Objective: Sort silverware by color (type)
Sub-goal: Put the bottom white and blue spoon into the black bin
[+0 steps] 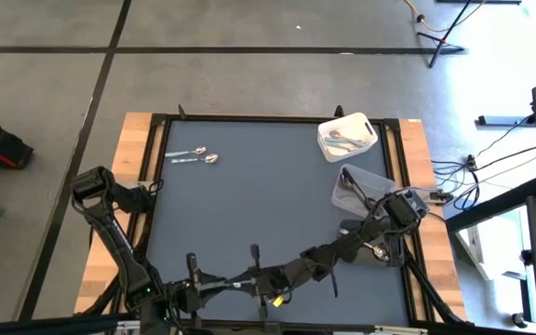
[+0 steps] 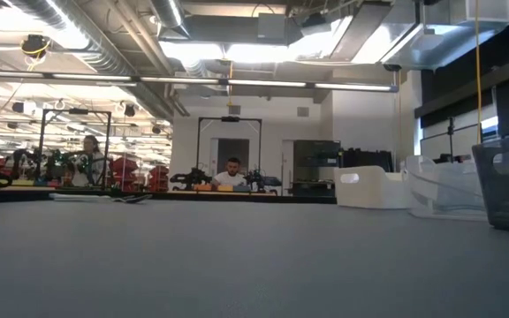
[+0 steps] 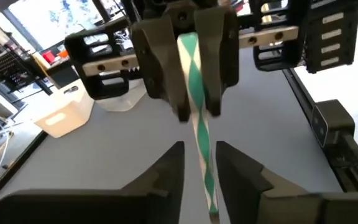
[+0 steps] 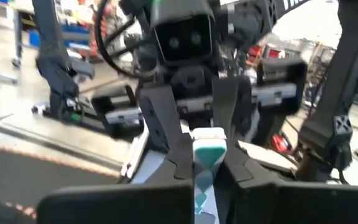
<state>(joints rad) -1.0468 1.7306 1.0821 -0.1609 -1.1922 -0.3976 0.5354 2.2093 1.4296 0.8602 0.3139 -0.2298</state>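
Observation:
A slim green-and-white patterned utensil [image 3: 197, 118] hangs in the air over the table's near middle, between my two grippers, which face each other there. My right gripper [image 4: 209, 163] is shut on it. My left gripper [image 3: 201, 163] is open, one finger on each side of the utensil's other end with a narrow gap on both sides. In the high view the two meet at my left gripper [image 1: 270, 277] and my right gripper [image 1: 298, 268]. Two silver spoons [image 1: 194, 155] lie flat on the mat at the far left. My right gripper pinches the utensil's patterned shaft [image 3: 190, 59] between its two fingers, near one end. The fingers [image 3: 219, 56] come level from the table's right side and lie along the shaft. The utensil is lifted clear of the table and reaches on between my left gripper's fingers.
A white bin [image 1: 347, 137] holding silver spoons stands at the far right. A clear bin [image 1: 366, 186] with dark pieces stands just nearer than it. A dark bin [image 2: 506, 181] shows at the right in the low view. The mat's middle [image 1: 259, 195] is bare.

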